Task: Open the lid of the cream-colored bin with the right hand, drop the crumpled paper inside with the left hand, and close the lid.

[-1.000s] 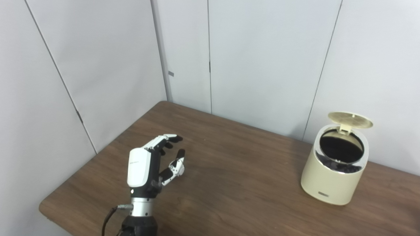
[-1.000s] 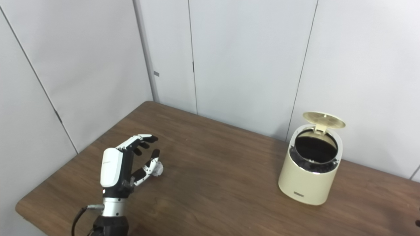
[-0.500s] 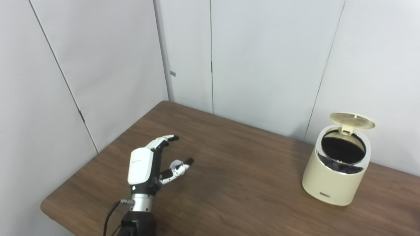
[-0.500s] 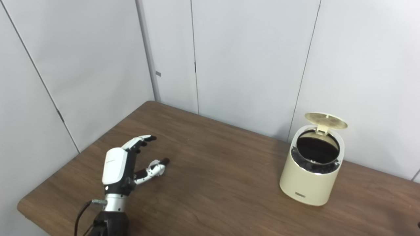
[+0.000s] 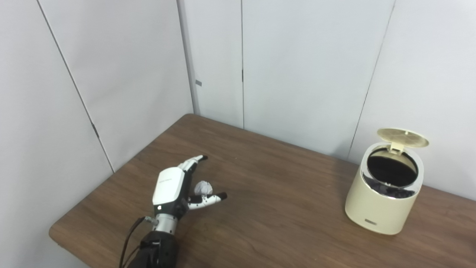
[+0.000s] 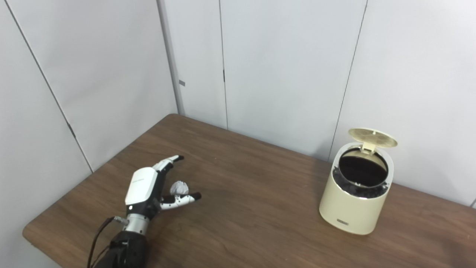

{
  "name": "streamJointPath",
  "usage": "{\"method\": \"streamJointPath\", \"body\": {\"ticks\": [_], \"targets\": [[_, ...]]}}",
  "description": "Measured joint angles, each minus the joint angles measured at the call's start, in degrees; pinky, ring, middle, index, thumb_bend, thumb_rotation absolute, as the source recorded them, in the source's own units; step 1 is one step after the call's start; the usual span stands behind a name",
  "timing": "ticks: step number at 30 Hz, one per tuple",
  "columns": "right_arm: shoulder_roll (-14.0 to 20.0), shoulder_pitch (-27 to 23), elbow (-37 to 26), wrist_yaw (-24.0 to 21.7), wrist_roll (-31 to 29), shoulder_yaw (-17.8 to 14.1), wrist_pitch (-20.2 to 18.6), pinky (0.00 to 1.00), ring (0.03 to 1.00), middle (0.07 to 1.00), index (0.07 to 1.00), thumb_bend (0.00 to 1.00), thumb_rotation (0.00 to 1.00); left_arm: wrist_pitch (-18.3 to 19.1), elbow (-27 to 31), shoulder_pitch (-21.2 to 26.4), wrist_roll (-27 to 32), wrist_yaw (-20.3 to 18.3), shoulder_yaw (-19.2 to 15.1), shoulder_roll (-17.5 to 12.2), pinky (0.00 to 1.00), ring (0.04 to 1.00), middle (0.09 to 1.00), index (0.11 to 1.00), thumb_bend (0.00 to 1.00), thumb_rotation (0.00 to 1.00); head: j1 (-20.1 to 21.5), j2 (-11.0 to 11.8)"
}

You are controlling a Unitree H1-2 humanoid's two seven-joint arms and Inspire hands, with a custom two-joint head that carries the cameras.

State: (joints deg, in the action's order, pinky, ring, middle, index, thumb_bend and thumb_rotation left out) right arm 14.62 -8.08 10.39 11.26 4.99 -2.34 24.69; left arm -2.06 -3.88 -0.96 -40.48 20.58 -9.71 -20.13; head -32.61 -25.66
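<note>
left hand (image 5: 174, 188) has lowered at lower left, fingers spread around crumpled paper (image 5: 202, 187) on the table, not yet gripped; bin (image 5: 385, 203) lid (image 5: 402, 133) up at right, grasp next

Even, bright, diffuse light fills both views. The pale walls (image 5: 297, 67) look flat and slightly washed out. The brown table (image 5: 282, 208) shows soft sheen and only faint shadows beside the bin (image 5: 385, 193), whose chrome rim glints. Overall focus is slightly soft, with mild grain.
</note>
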Motion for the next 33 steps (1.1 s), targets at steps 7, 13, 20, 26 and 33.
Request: {"method": "streamJointPath", "body": {"ticks": [7,13,20,26,33], "targets": [[0.0,0.0,0.0,-0.7,-0.8,-0.3,0.0,0.56,0.717,0.742,0.725,0.56,0.96,1.7,0.0,-0.1,-1.9,-0.8,2.4,-1.7,0.64,0.767,0.801,0.826,1.00,0.54,0.1,-0.3],[0.0,0.0,0.0,-1.5,-1.0,-0.8,0.0,0.55,0.705,0.731,0.713,0.59,0.95,2.7,-0.4,-0.8,-2.0,-1.6,2.9,-3.3,0.64,0.755,0.784,0.797,1.00,0.46,-0.1,-0.5],[0.0,0.1,0.2,-2.4,-1.5,-1.6,0.0,0.54,0.699,0.723,0.703,0.60,0.93,4.3,1.8,-2.6,-3.5,-2.4,3.4,-3.8,0.54,0.667,0.713,0.714,1.00,0.45,0.0,-1.0],[0.0,0.1,0.3,-3.2,-1.9,-2.2,0.0,0.51,0.683,0.714,0.691,0.64,0.92,4.4,1.8,-2.7,-4.8,-2.5,4.1,-4.7,0.52,0.636,0.689,0.690,1.00,0.41,0.1,-1.0],[0.0,0.3,0.2,-4.5,-2.9,-3.1,0.0,0.50,0.669,0.701,0.675,0.67,0.88,5.6,1.0,-2.3,-5.9,-4.2,6.0,-7.5,0.50,0.607,0.663,0.673,1.00,0.40,0.1,-1.3]]}}
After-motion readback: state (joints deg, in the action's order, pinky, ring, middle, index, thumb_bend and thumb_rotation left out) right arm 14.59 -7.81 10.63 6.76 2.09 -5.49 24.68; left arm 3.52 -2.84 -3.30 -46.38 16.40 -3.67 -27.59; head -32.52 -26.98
